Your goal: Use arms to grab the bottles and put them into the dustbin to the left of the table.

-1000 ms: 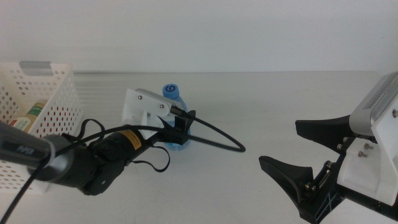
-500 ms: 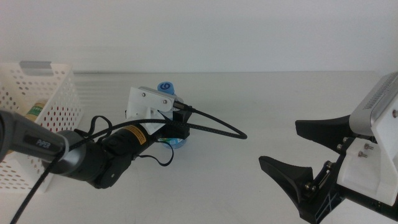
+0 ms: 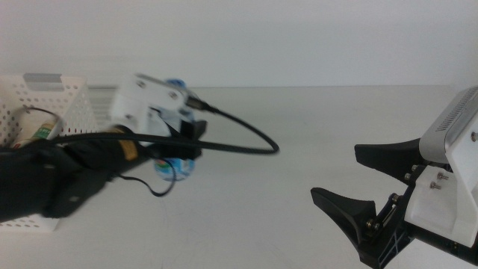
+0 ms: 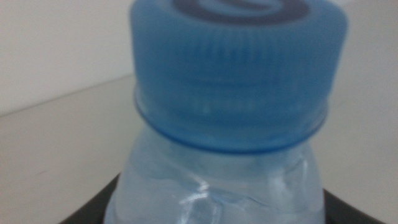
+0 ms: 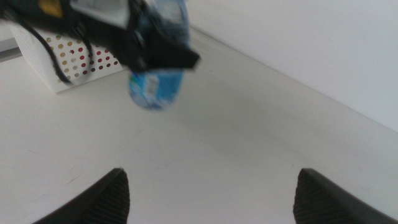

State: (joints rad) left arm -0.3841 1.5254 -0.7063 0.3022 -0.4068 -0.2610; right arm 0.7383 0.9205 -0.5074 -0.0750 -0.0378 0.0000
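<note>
Gripping the small clear water bottle point(image 3: 170, 166) around the middle of its body, the left end effector point(image 3: 178, 146) is closed on the body and holds the bottle clear of the tabletop point(image 3: 314, 142), between the table's middle and the white perforated dustbin point(image 3: 52, 112) at the left. The right end effector point(image 3: 358, 187) waits near the lower right with its jaws spread wide and nothing between them. A pale bottle with a green label point(image 3: 33, 131) already lies inside the dustbin. Risk assessment: the hold sits around mid-body, so only the lower part hangs free and may swing; a swing could knock the bottle against the dustbin's near wall or loosen it before it is over the opening. The trailing black cable point(image 3: 239, 143) could also snag. Motion blur makes the bottle's blue label unreadable; no brand or other writing is legible.
</note>
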